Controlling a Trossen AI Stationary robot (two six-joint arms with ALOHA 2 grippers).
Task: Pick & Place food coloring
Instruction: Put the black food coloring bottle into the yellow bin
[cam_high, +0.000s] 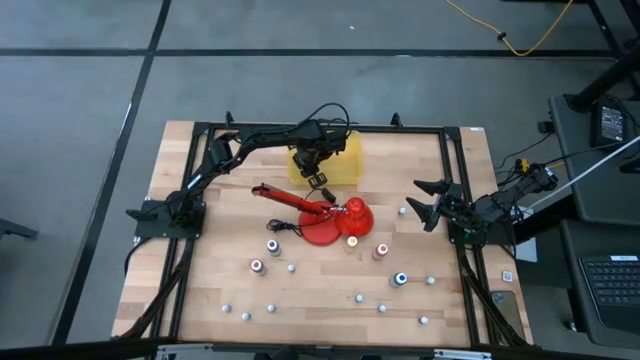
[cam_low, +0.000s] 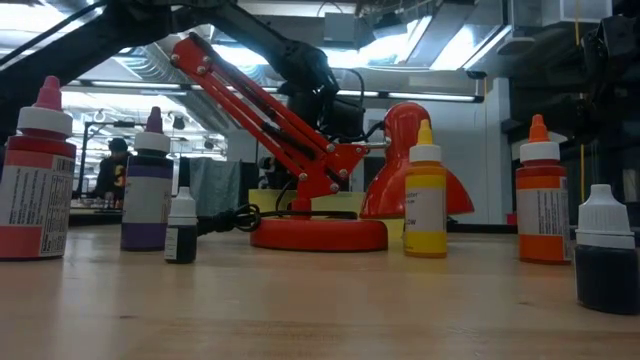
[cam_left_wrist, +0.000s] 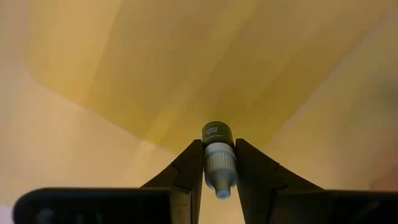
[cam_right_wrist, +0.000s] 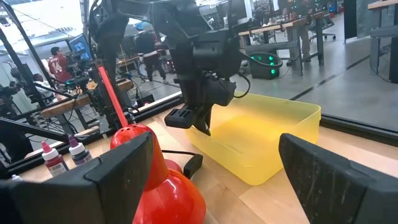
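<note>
My left gripper (cam_high: 318, 178) hangs over the yellow bin (cam_high: 345, 165) at the table's far side, pointing down, and is shut on a tiny dark dropper bottle (cam_left_wrist: 217, 133) with a white ribbed cap. The right wrist view shows this gripper (cam_right_wrist: 203, 126) above the bin (cam_right_wrist: 267, 146). Other food coloring bottles stand upright on the wood: red (cam_low: 35, 180), purple (cam_low: 148, 190), a small dark one (cam_low: 181, 226), yellow (cam_low: 426, 200), orange (cam_low: 542, 200) and a dark one with a white cap (cam_low: 605, 255). My right gripper (cam_high: 425, 200) waits open at the table's right edge. My left gripper pinches the bottle's white ribbed cap (cam_left_wrist: 219, 163) between its two fingers (cam_left_wrist: 189, 168), coming from above and pointing down. The bottle stands upright in the hold, pale tip up, its dark body below the fingertips over the bin's yellow floor. Whether it touches the floor I cannot tell.
A big red cone-shaped thing with a long red jointed handle (cam_high: 335, 215) and a black cord sits mid-table, between the bin and the standing bottles. Several small white-capped dropper bottles stand scattered over the near half of the table. A black frame (cam_high: 455, 150) edges the table.
</note>
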